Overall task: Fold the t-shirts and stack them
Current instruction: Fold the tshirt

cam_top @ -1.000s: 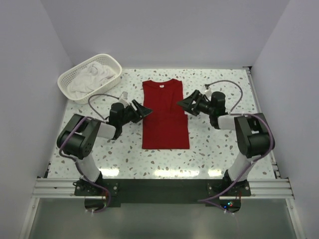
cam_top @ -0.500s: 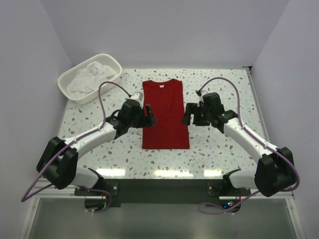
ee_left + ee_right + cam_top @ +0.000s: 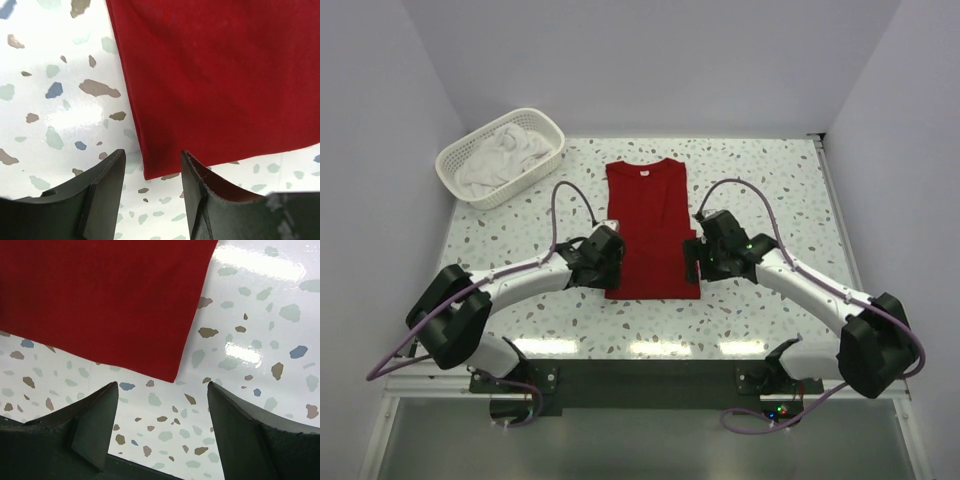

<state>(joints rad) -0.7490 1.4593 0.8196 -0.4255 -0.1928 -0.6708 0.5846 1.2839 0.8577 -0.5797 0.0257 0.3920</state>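
Note:
One red t-shirt (image 3: 650, 225) lies flat mid-table as a long folded strip, its white neck label at the far end. White t-shirts (image 3: 505, 155) are heaped in the basket. My left gripper (image 3: 610, 268) is low over the red shirt's near-left corner. In the left wrist view that gripper (image 3: 152, 167) is open, and the corner of the red cloth (image 3: 215, 75) lies between the fingertips, ungripped. My right gripper (image 3: 695, 265) is at the near-right corner. In its wrist view the right gripper (image 3: 162, 386) stands wide open, just short of the red hem (image 3: 100, 300).
A white lattice basket (image 3: 520, 180) sits at the far left corner of the speckled table (image 3: 770, 180). White walls close in on the left, back and right. Purple cables arch over both arms.
Both arms have stretched out and swung their grippers from beside the shirt's middle down to its near hem corners. The left jaws have narrowed a little.

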